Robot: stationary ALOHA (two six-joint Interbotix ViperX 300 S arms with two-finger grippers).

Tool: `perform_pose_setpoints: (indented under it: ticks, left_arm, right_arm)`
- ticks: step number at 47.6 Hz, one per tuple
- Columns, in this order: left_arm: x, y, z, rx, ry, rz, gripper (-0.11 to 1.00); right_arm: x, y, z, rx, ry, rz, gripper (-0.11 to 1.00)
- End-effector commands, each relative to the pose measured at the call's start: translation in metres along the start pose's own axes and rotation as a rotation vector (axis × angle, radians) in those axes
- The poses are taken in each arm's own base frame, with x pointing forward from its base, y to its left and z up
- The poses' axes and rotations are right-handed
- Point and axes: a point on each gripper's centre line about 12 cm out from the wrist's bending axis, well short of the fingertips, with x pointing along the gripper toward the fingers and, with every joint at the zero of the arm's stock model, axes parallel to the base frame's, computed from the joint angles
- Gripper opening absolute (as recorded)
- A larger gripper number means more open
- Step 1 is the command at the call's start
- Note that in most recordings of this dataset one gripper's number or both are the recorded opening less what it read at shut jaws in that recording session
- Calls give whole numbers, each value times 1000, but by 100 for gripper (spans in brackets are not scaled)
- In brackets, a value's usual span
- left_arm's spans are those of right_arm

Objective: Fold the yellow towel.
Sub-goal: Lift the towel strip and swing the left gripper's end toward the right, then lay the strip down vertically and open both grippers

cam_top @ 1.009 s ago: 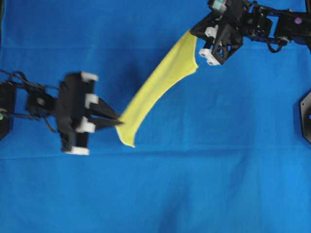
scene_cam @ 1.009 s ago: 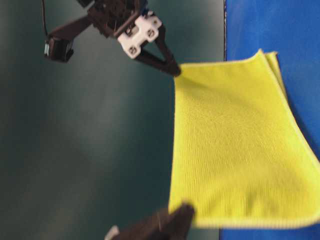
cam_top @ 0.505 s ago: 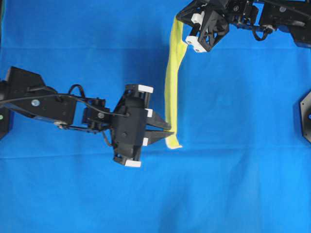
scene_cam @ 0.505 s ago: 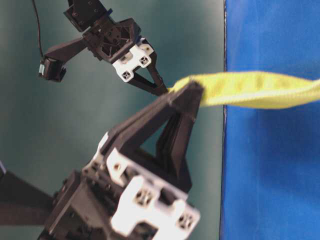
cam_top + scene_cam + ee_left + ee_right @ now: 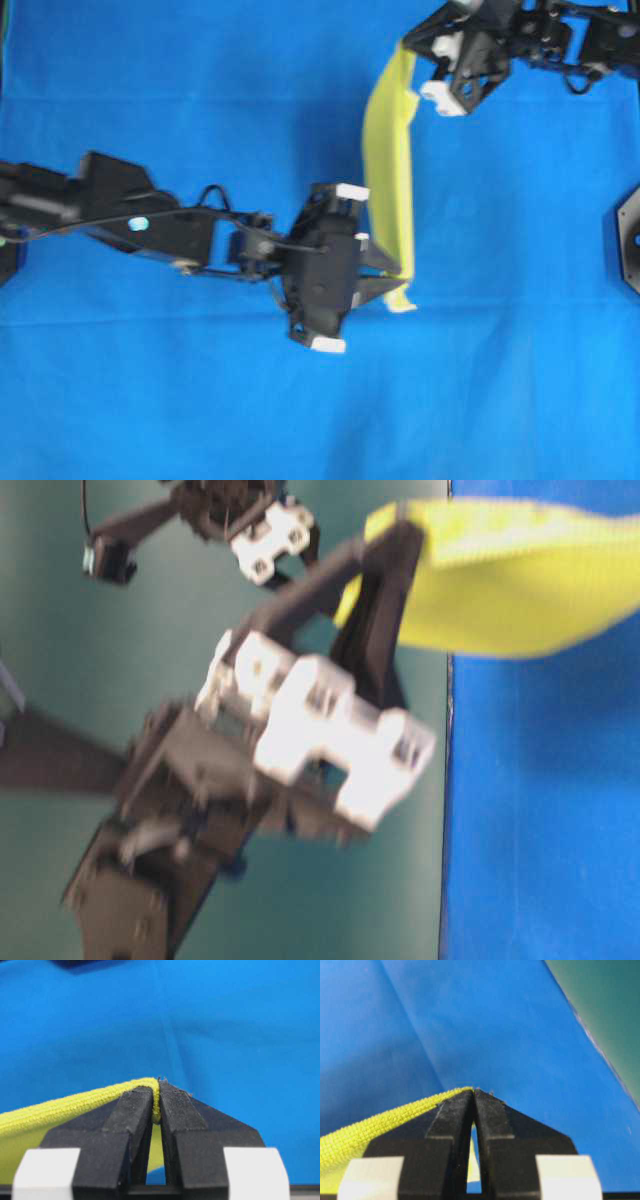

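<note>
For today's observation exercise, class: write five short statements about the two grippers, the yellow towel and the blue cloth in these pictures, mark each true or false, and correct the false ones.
1. The left gripper is shut on the yellow towel. True.
2. The right gripper is open and holds nothing. False: it is shut on the towel's edge.
3. The towel lies spread flat on the blue cloth. False: it is held up as a band between the two grippers.
4. The blue cloth covers the surface below the towel. True.
5. A second yellow towel lies on the blue cloth. False: only one shows.
</note>
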Motion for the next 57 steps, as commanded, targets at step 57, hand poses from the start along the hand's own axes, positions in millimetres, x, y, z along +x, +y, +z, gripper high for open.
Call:
perform_pose_setpoints:
  ticks: [57]
  left_arm:
    - [-25, -33, -69, -121, 135, -56, 2]
  right_arm:
    - [78, 32, 10, -41, -6, 89, 2]
